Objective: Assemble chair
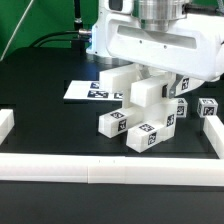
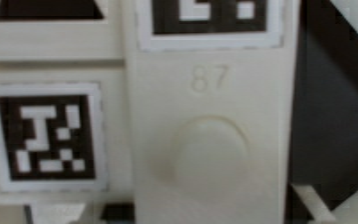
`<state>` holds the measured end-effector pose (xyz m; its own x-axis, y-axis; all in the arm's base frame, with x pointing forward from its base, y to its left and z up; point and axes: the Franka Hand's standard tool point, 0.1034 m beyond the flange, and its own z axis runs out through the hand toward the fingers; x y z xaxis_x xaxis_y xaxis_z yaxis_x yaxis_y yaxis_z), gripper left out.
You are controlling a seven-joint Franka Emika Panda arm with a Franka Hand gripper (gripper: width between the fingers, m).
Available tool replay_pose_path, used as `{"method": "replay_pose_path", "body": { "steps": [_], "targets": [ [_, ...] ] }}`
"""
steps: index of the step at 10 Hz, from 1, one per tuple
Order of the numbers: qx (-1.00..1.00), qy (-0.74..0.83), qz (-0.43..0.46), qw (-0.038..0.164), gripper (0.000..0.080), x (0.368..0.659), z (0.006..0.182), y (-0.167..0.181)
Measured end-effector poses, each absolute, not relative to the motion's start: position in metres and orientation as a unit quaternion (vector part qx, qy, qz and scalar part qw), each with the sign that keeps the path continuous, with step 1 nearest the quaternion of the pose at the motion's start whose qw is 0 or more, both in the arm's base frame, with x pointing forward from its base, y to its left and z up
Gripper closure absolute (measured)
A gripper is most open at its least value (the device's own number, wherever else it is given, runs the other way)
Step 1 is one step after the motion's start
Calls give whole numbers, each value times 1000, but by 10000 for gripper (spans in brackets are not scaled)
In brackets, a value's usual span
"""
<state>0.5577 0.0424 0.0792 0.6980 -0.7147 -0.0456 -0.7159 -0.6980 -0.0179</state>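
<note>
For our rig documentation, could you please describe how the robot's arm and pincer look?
The arm ends in a grey metallic cylinder above a broad, boxy white pincer housing with rounded edges. Its underside lies in shadow; a black cable is visible at the upper left.

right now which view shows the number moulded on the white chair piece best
The wrist view: the moulded number sits large and close on the white chair piece, near a square tag, reading roughly 87. The exterior view shows only the stacked chair pieces; no number is legible there.
</note>
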Motion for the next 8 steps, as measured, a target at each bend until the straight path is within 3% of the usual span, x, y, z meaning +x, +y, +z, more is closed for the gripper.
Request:
{"method": "replay_pose_path", "body": {
  "steps": [7, 8],
  "targets": [
    [-923, 385, 9, 17, 515, 568, 76, 40],
    [-924, 382, 8, 17, 472, 569, 76, 36]
  ]
}}
